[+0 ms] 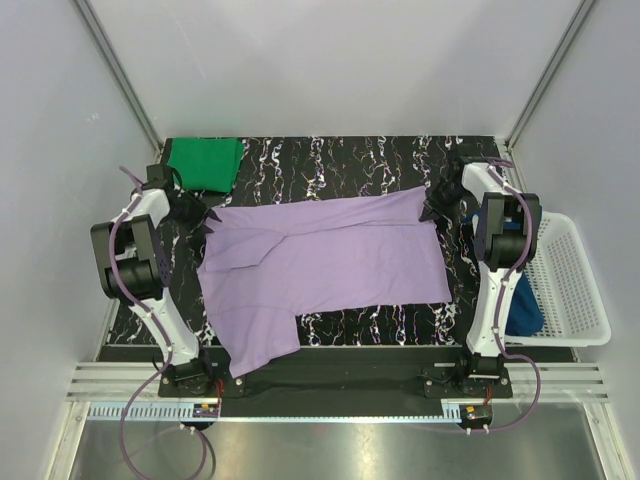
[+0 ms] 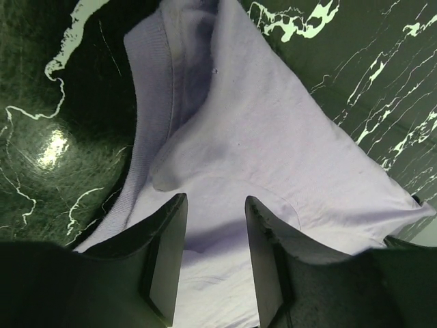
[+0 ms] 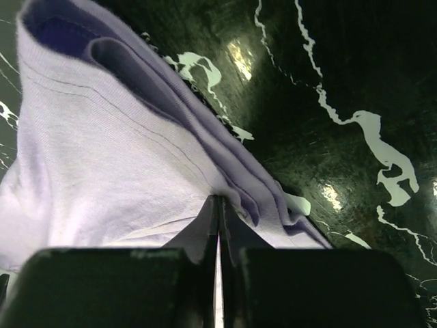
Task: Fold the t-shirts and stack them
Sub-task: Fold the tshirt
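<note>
Black marbled table (image 1: 350, 160), lavender t-shirt (image 1: 330, 262)

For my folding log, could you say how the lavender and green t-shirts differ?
The lavender t-shirt lies spread across the middle of the table; the green t-shirt sits folded at the far left corner. The right gripper pinches the lavender t-shirt; no gripper holds the green t-shirt. Both rest on the table.

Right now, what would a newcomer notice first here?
A lavender t-shirt lies spread across the black marbled table, the right gripper shut on its far right corner. A green t-shirt sits far left; a dark blue t-shirt lies in the white basket at right.
</note>
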Controlling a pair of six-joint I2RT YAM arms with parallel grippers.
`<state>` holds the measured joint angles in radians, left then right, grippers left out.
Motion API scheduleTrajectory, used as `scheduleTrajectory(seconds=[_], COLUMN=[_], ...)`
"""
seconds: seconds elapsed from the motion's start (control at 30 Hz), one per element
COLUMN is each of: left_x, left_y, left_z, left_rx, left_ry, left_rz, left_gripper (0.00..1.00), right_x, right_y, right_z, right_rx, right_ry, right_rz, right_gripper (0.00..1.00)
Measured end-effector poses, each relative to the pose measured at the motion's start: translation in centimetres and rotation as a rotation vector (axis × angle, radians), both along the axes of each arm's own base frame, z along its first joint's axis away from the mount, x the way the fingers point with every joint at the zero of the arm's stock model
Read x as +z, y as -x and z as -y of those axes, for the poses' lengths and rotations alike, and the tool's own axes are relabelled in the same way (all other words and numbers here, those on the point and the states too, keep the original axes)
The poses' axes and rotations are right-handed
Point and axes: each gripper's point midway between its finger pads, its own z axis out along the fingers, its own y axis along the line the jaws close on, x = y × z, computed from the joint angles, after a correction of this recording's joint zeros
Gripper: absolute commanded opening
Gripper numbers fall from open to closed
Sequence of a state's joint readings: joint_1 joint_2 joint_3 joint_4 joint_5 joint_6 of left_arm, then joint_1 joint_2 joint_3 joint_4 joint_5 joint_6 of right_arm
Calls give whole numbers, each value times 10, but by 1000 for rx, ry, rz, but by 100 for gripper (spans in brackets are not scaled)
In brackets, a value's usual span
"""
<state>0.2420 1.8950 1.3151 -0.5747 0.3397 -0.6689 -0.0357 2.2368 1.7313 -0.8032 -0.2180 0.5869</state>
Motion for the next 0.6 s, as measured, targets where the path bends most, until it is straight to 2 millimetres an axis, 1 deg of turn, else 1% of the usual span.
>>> scheduleTrajectory(seconds=[0.07, 0.1, 0.13, 0.2, 0.27, 0.33, 0.4, 0.47, 0.53, 0.6], left_x=[0, 0, 0, 2, 7, 14, 19, 18, 15, 14], left_y=[0, 0, 0, -1, -8, -18, -30, -36, -34, -32], left_z=[-1, -1, -1, -1, 0, 1, 3, 7, 11, 17], left_rx=[-7, -12, -19, -31, -43, -49, -50, -51, -55, -72], left_ry=[-6, -9, -13, -19, -22, -14, 2, 20, 25, 17], left_rz=[2, 3, 7, 14, 35, 67, 105, 115, 102, 97], left_gripper=[44, 44, 44, 42, 40, 33, 32, 33, 34, 35], right_x=[2, 5, 8, 19, 34, 50, 61, 66, 64, 61], right_y=[-3, -6, -9, -24, -45, -63, -75, -81, -80, -77], right_z=[1, 3, 4, 7, 9, 8, 4, 0, -3, -10], right_rx=[6, 10, 12, 21, 18, 7, -7, -14, -10, 8], right_ry=[6, 16, 23, 39, 50, 44, 20, 0, -14, -30], right_rz=[11, 20, 31, 75, 134, 196, 238, 254, 248, 236], right_gripper=[16, 25, 28, 29, 28, 28, 28, 28, 29, 32])
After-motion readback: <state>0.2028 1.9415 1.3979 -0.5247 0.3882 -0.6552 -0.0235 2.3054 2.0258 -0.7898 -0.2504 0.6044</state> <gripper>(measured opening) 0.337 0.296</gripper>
